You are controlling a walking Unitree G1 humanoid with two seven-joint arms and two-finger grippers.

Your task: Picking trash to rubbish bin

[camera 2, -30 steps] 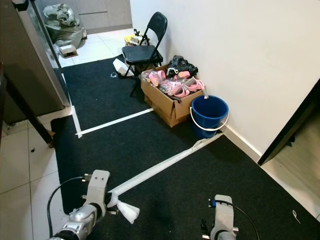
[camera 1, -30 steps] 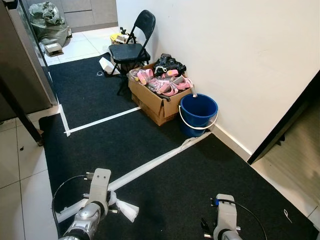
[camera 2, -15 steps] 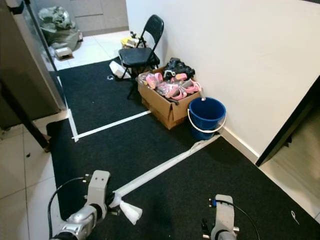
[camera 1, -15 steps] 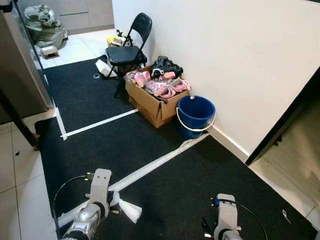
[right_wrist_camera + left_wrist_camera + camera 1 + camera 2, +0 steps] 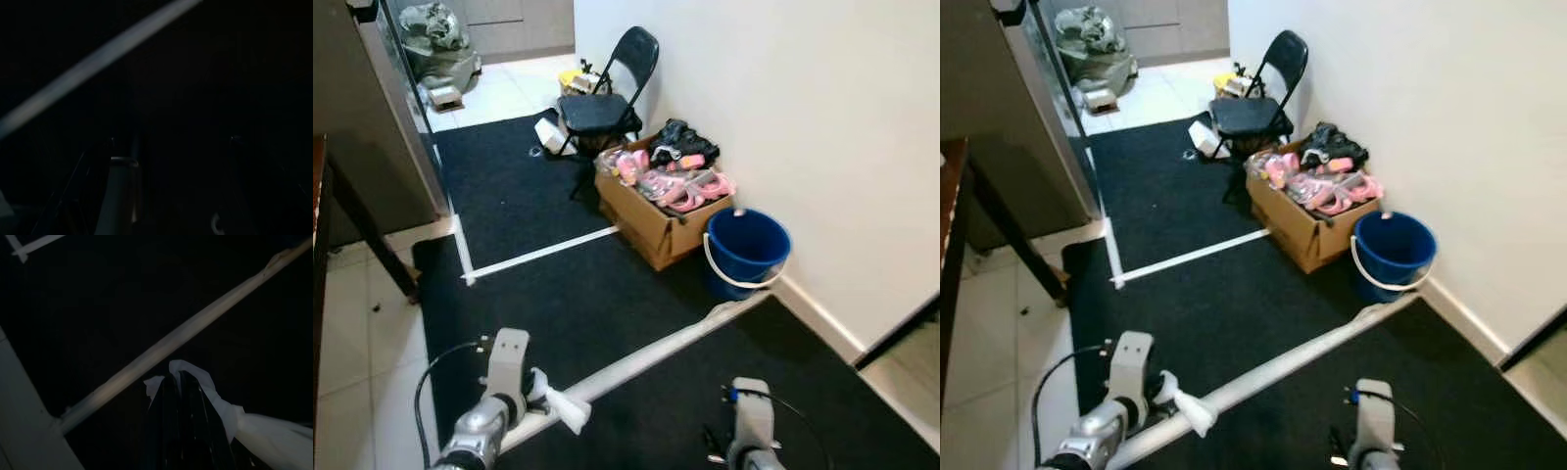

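A white tissue (image 5: pixel 220 406) is pinched between the closed fingers of the left gripper (image 5: pixel 183 382), held low over the black mat (image 5: pixel 538 294) beside a white tape line (image 5: pixel 656 348). A blue bucket (image 5: pixel 746 250) is seen well ahead by the wall, next to a box (image 5: pixel 661 211). The right gripper (image 5: pixel 171 147) is hung idle over the mat, its fingers spread apart.

My right wrist view is nearly black; I can make out a pale tape line (image 5: pixel 93 58) and little else, so I can't tell how the right gripper's fingers stand. The tissue (image 5: pixel 254 428) runs off the left wrist picture's edge. Both arms are cut by the bottom edge of the head views.
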